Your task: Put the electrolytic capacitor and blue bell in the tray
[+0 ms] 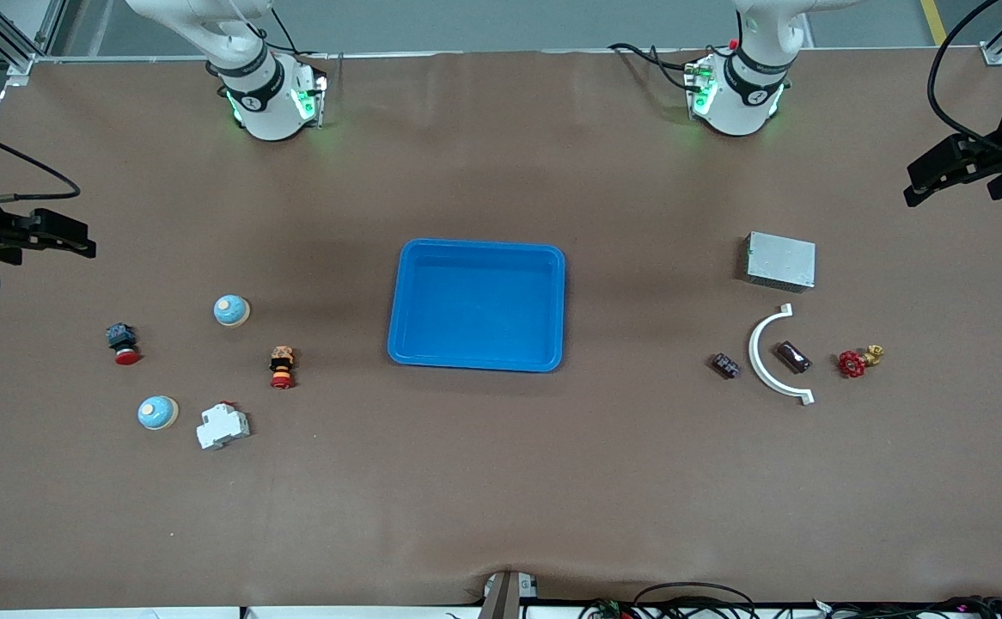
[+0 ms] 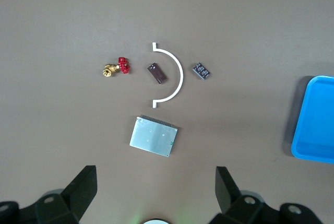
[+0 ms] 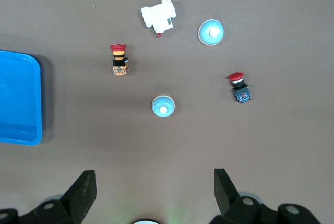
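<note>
The blue tray [image 1: 477, 305] [image 2: 314, 122] [image 3: 18, 98] lies mid-table with nothing in it. Two blue bells [image 1: 231, 310] [image 1: 158, 413] sit toward the right arm's end; in the right wrist view they are the bell [image 3: 163, 106] and the bell [image 3: 211, 33]. A dark brown electrolytic capacitor [image 1: 793, 357] [image 2: 157, 73] lies inside a white curved piece [image 1: 776, 357] toward the left arm's end. My right gripper [image 1: 80, 239] [image 3: 155, 178] hangs open over the table beside the bells. My left gripper [image 1: 922, 182] [image 2: 156, 174] hangs open over the table beside the grey box.
A grey metal box [image 1: 780, 260], a small dark part [image 1: 726, 365] and a red-handled brass valve [image 1: 858, 361] lie around the capacitor. Two red push buttons [image 1: 123, 342] [image 1: 282, 367] and a white breaker [image 1: 223, 425] lie among the bells.
</note>
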Tool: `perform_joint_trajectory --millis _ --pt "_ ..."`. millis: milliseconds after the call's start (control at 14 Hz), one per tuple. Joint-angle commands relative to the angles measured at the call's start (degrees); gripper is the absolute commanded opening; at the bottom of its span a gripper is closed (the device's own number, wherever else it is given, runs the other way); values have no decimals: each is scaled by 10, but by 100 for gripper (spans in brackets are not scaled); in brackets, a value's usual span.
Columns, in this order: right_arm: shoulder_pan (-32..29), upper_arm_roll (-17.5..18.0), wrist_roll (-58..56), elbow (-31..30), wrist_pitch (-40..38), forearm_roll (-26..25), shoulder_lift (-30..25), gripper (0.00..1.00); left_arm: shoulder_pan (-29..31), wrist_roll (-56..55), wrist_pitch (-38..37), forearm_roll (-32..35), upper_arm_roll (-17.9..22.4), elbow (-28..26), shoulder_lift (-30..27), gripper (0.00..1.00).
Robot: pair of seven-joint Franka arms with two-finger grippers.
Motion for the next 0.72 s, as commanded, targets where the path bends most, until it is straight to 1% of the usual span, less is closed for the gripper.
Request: perform_joint_trajectory --millis 0,287,430,645 --pt "2 2 8 15 -10 -1 7 100 -1 1 -6 10 0 10 1 100" --pt "1 2 8 15 -10 -2 7 100 -1 1 -6 13 1 10 3 100" --pt "1 2 8 15 -11 -2 7 100 0 5 -6 27 0 10 4 100" --pt "1 2 8 15 -10 -1 8 100 -3 -4 -4 30 1 -9 23 100"
